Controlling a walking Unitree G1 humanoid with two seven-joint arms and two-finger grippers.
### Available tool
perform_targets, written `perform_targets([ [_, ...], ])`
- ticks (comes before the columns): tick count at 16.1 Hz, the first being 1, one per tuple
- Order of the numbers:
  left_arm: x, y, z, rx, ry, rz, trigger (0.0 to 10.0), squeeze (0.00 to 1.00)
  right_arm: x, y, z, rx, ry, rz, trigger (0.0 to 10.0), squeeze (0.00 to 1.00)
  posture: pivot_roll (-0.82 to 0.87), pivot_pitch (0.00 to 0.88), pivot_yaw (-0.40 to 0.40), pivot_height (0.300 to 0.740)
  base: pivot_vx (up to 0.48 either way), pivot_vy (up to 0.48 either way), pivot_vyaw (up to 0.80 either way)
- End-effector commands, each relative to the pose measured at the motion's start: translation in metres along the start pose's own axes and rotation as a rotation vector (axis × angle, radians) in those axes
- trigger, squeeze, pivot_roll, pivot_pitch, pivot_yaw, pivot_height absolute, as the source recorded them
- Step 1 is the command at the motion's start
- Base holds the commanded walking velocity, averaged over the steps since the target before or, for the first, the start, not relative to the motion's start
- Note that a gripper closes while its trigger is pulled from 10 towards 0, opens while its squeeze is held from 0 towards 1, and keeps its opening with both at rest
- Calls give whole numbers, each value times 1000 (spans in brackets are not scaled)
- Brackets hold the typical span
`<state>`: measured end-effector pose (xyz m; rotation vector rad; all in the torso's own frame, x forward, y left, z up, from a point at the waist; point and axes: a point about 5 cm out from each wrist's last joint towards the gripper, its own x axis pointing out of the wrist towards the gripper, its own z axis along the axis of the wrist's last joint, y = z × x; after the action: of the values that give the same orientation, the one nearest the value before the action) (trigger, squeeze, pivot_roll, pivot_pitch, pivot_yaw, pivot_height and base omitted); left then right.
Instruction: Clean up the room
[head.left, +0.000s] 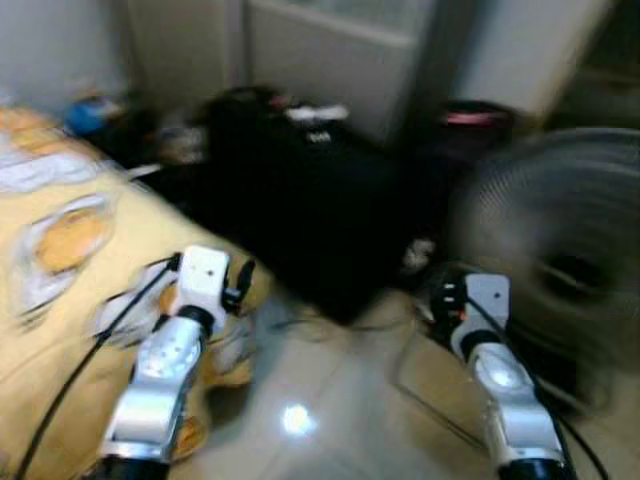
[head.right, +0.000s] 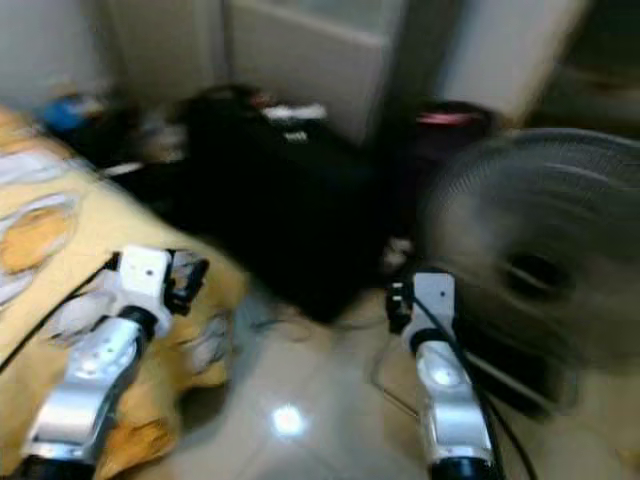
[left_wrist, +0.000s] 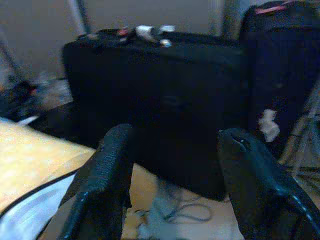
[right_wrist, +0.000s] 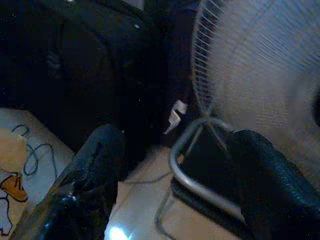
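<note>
Both eye views are blurred by motion. My left gripper (left_wrist: 172, 150) is raised over the corner of a bed with a yellow patterned cover (head.left: 60, 290), its fingers (left_wrist: 107, 185) open and nothing between them. My right gripper (right_wrist: 175, 165) hangs above the tiled floor (head.left: 330, 410) beside a standing fan (head.left: 560, 250), also open with nothing held. A large black suitcase (head.left: 300, 210) lies ahead, with small items (head.left: 318, 114) on its top. A second dark bag (left_wrist: 280, 65) stands behind it.
Clutter (head.left: 90, 115) lies in the far left corner by the wall. A cable (left_wrist: 175, 215) trails on the floor by the suitcase. The fan's metal base frame (right_wrist: 200, 185) sits close to my right gripper. A pale door (head.left: 340, 50) is behind.
</note>
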<state>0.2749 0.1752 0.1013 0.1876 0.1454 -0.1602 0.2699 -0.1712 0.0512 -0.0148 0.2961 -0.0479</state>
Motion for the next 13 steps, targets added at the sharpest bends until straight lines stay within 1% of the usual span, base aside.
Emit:
perform_targets([
  [1,1,-3,6,-5,-31,-20,10000,0,1,0,2,-3,-8,3,10000,0,81,0,-43,740,0,0,-788],
  [5,4,-6,8,-16,-46,-42,10000,0,3,-2,4,-5,-7,-3,10000,0,74,0,-42,740,0,0,-788],
  [7,6,-6,9,-19,-49,-47,10000,0,6,-1,9,-19,-35,4,10000,0,70,0,-41,740,253,0,0],
  [9,6,-5,9,-24,-51,-47,10000,0,6,0,10,-21,-33,4,10000,0,68,0,-42,740,257,0,0],
  [10,6,-5,9,-27,-52,-48,10000,0,7,-1,10,-18,-30,0,10000,0,65,0,-41,740,259,0,-463],
  [13,7,-7,10,-33,-58,-52,10000,0,7,-2,11,-23,-36,4,10000,0,63,0,-44,740,265,0,-800],
])
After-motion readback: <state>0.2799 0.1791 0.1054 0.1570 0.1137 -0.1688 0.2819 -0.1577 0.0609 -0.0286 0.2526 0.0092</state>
